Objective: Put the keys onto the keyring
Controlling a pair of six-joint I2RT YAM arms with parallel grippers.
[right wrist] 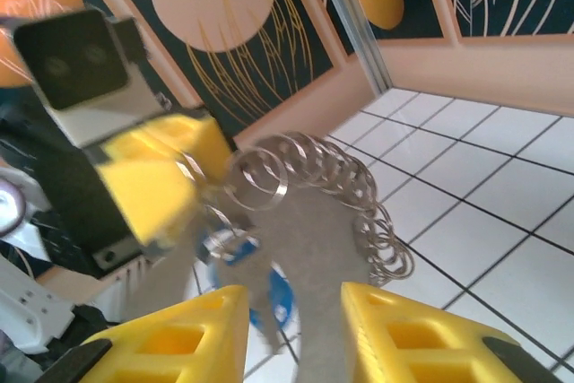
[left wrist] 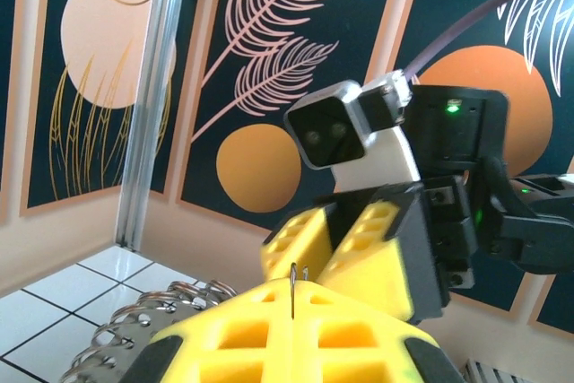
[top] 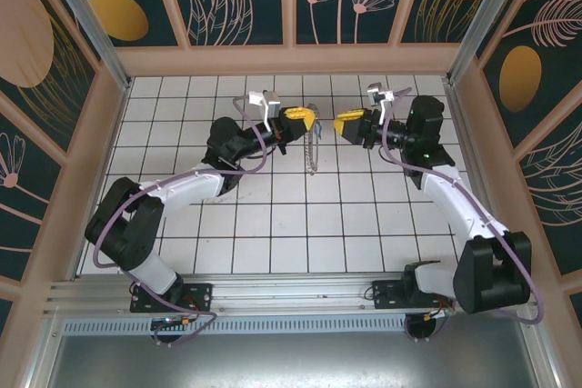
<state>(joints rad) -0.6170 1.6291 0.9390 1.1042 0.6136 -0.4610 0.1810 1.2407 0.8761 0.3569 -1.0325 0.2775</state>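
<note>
Silver keyring (right wrist: 345, 187) sits pinched in the closed left claw (top: 315, 118); keys (right wrist: 309, 253) hang clear of the part-open right claw (right wrist: 296, 300), seemingly ungripped.

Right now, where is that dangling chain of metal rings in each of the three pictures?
Top external: the keyring hangs near centre from the left gripper.
Left wrist: keyring at bottom left, beside the left gripper.
Right wrist: keyring at centre, spilling right from the left gripper.
Shared landmark: the left gripper, pinching the top ring.
</note>
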